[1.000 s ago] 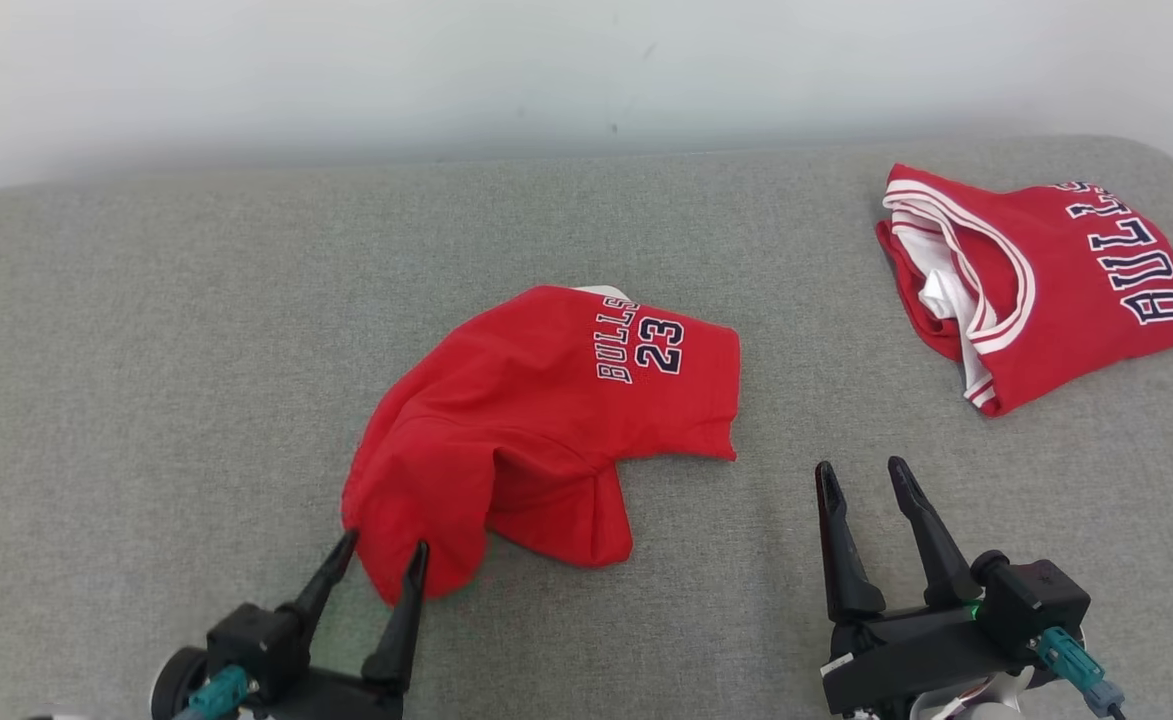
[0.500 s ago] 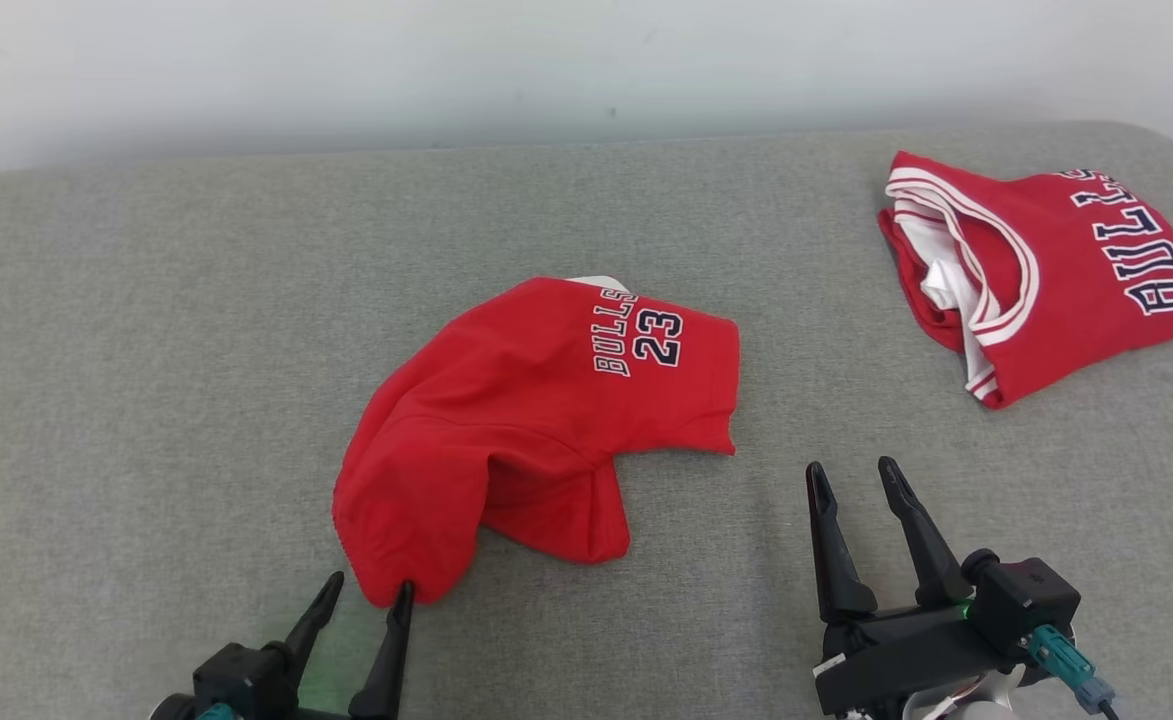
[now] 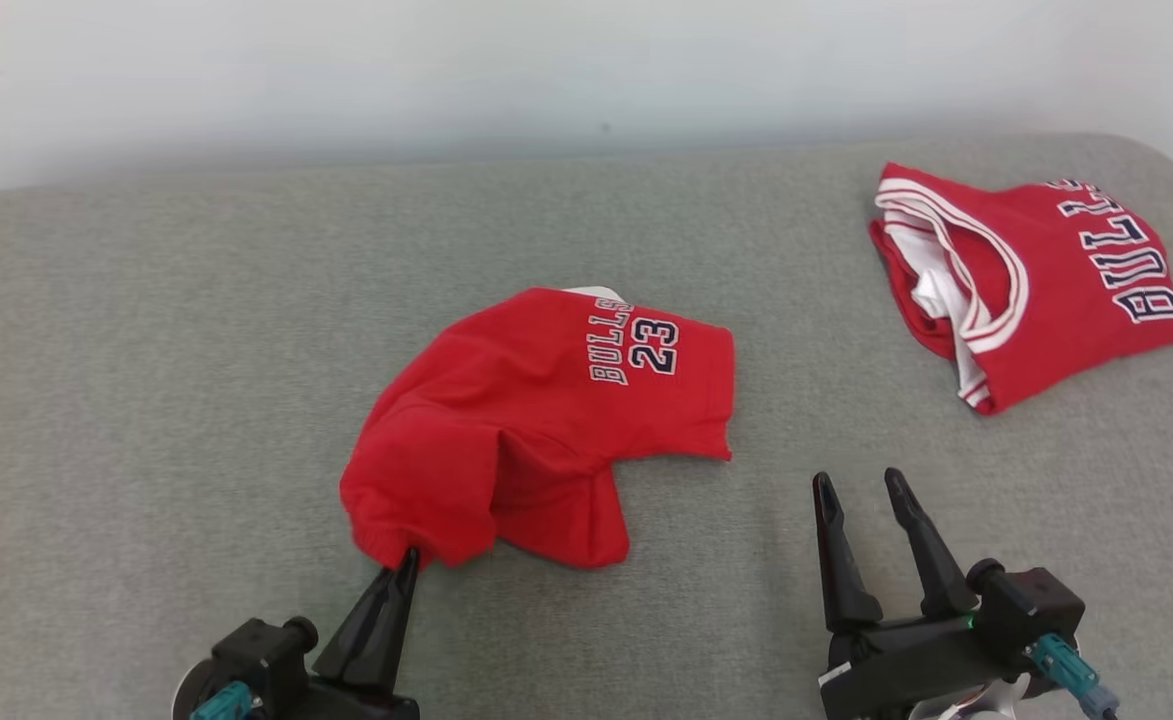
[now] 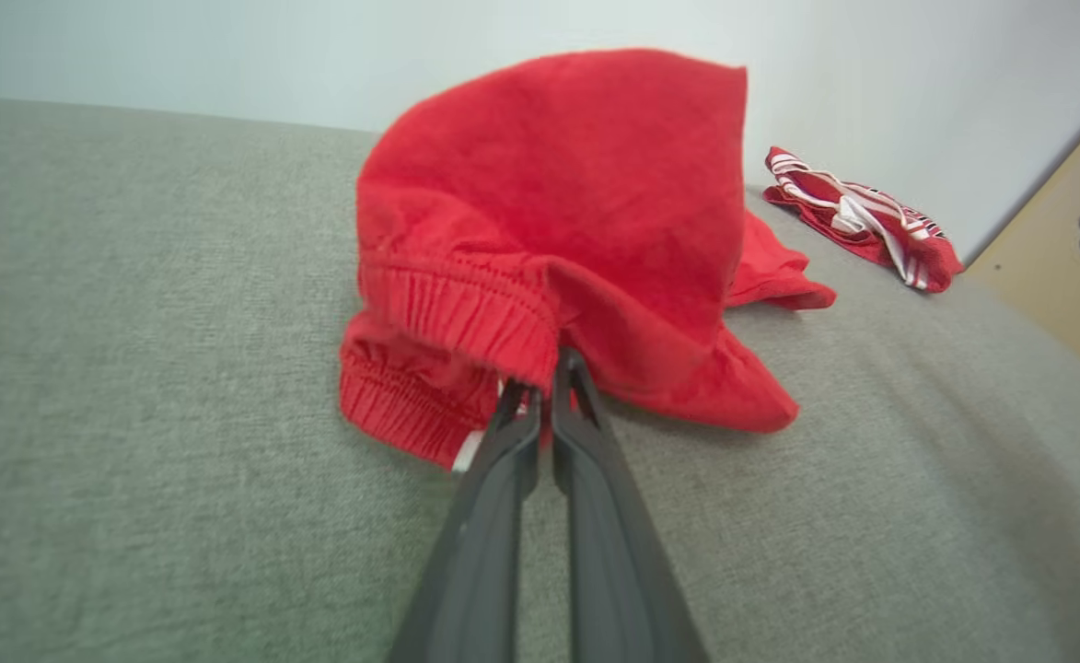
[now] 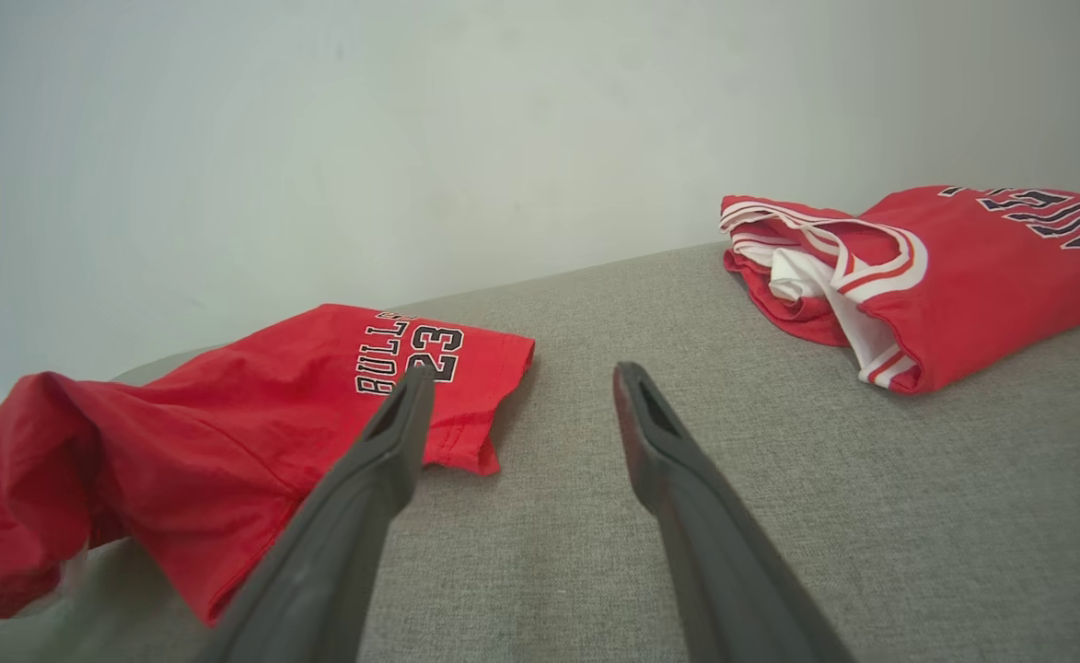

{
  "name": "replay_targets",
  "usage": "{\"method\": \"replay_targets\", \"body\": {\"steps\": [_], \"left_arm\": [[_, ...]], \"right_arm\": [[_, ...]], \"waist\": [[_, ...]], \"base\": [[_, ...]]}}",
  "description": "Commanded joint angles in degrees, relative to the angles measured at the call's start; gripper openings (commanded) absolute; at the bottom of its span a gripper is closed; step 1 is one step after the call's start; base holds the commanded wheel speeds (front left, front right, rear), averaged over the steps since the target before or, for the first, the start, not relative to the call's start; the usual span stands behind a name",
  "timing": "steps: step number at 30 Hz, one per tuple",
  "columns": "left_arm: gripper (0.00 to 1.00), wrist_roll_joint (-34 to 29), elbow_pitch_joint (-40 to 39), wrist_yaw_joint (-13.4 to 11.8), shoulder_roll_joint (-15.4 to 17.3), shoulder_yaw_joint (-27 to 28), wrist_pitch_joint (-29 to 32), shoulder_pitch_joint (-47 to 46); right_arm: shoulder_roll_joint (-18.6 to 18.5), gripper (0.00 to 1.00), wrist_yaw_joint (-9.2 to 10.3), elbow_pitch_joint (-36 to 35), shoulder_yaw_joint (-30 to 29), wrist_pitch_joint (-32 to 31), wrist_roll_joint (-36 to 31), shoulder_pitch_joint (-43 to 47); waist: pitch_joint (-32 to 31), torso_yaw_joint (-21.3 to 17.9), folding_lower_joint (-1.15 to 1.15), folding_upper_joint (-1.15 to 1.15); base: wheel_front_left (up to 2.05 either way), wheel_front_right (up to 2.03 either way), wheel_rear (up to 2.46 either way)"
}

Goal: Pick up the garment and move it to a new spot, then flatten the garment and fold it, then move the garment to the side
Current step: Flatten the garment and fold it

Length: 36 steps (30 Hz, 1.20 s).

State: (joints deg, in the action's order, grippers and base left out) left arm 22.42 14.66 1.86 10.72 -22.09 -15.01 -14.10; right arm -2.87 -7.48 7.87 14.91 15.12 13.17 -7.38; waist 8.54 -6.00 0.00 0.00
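Pinching the elastic waistband [image 4: 457,313] of the red shorts [image 3: 526,410] with the left hand [image 3: 404,565], both fingers pressed together on a fold of the cloth. Gripped at the near left end of the heap, right where the gathered band bunches up.

Lying crumpled near the middle of the grey fabric-covered desk [image 3: 146,350]: humped and rumpled at the pinched end, flatter toward the far right. Printed with BULLS 23 [image 3: 636,345] in dark letters edged in white, facing up near the far side, with a sliver of white cloth peeking out just behind. Folded under itself along the near edge, one flap tucked below the main body. Hard to tell whether raised off the desk at the pinch or merely bunched there.

Holding the right hand [image 3: 859,480] spread wide, nothing between the fingers, low over bare desk. Placed to the right of the shorts and apart from them, fingers pointing toward the pale wall [image 3: 546,70].

Well apart, at the far right corner: a folded red jersey [image 3: 1046,290] with white-striped trim and dark lettering, touched by neither hand.

Past the desk's right edge, from the left wrist: a strip of tan floor [image 4: 1055,285].
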Motion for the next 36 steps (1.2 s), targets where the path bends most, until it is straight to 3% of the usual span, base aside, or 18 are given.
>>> {"method": "replay_targets", "body": {"steps": [1, 10, 19, 25, 36], "left_arm": [[0.0, -0.2, -1.3, 0.1, 0.1, 0.5, -0.2, 1.2], [0.0, -1.8, -12.5, -1.9, 3.5, 0.1, 3.3, 6.6], [0.0, -1.4, -24.4, -4.0, 6.5, -1.2, 10.6, 13.4], [0.0, -0.4, -21.9, -4.0, 6.9, -0.1, 9.4, 13.5], [0.0, 0.4, -9.0, -2.5, 7.2, 2.6, 3.5, 7.3]], "right_arm": [[0.0, 1.0, -0.03, 0.2, 0.2, 0.0, 0.4, 1.2], [0.0, 1.0, -0.03, 0.7, 0.3, 0.0, 1.4, 2.9], [0.0, 1.0, -0.03, 0.7, -0.5, 0.0, 0.9, 3.6], [0.0, 1.0, -0.03, 1.2, -0.8, 0.0, 0.4, 2.7], [0.0, 1.0, -0.03, 2.1, -0.6, 0.0, -0.2, 1.4]], "waist": [[-1.4, 1.5, 0.0, 0.0], [-5.0, 5.8, 0.0, 0.0], [-4.6, 6.6, 0.0, 0.0], [-4.1, 5.5, 0.0, 0.0], [-3.1, 2.6, 0.0, 0.0]], "base": [[0.0, 0.0, 0.0], [0.0, 0.0, 0.0], [0.0, 0.0, 0.0], [0.0, 0.0, 0.0], [0.0, 0.0, 0.0]]}}
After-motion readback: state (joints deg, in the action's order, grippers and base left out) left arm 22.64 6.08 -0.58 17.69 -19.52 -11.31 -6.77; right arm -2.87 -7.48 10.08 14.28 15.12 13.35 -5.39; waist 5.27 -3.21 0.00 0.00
